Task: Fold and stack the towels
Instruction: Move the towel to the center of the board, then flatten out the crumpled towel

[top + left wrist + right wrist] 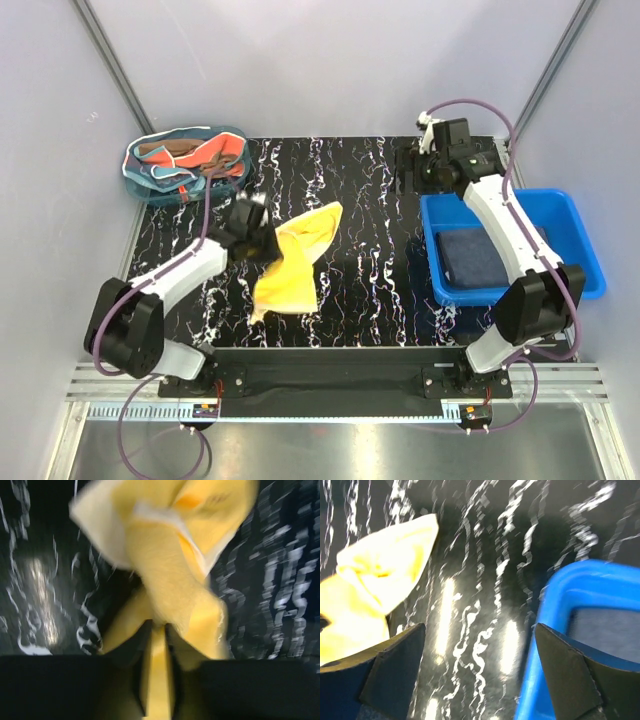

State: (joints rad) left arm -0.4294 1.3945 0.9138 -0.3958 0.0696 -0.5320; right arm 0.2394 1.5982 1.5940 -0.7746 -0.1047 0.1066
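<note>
Wrist and top cameras show yellow towel (170, 580) inside left gripper (156, 645).

One yellow towel (290, 265), one grey-blue towel (475, 255), one orange-red towel (215, 155), one blue bin (588, 245), one teal basket (140, 190)

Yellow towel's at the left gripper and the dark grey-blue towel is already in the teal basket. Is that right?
Wrong container: the dark grey-blue towel lies in the blue bin on the right, as the top external view shows. The yellow towel is at the left gripper, as you said.
</note>
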